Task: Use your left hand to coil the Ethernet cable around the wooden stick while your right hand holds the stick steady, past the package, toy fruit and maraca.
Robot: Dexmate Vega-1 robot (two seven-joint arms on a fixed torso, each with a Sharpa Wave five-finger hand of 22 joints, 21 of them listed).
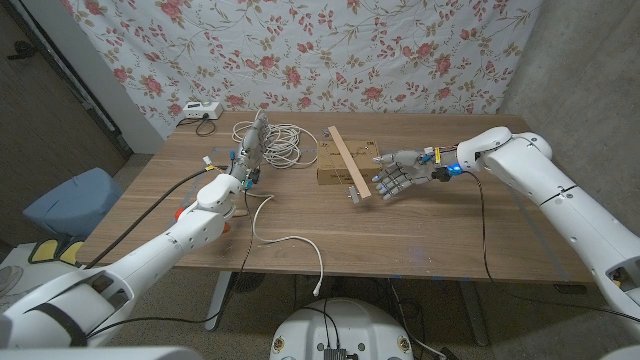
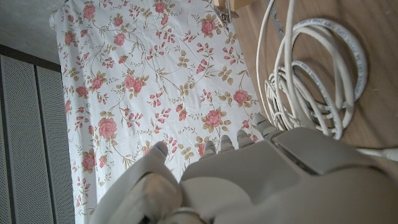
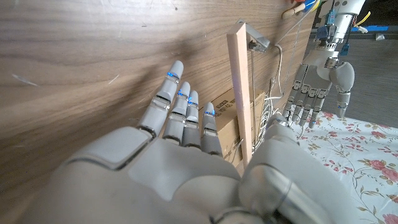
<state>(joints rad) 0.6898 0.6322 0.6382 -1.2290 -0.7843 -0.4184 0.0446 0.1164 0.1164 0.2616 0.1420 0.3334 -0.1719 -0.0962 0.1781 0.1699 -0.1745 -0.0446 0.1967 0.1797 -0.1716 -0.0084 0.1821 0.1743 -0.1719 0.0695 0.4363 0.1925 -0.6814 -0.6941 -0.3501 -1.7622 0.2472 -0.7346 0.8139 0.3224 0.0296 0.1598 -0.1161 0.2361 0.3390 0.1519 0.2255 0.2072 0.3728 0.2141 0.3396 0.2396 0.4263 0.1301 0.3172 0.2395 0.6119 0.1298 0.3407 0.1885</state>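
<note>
The wooden stick [image 1: 350,160] lies slanted across the brown package [image 1: 338,168] near the middle of the counter [image 1: 420,240], one end carrying a small metal clip. The right hand [image 1: 400,175] sits just right of the stick, not yet touching it; in the right wrist view the stick [image 3: 241,93] runs between the thumb and the fingers [image 3: 180,106], which reach out fairly straight and slightly spread, not gripping it yet. The white Ethernet cable [image 1: 285,145] lies coiled left of the package, a loose tail trailing toward the counter's front edge. The left hand [image 1: 250,140] stands raised just beside the coil; its fingers do not hold the cable.
</note>
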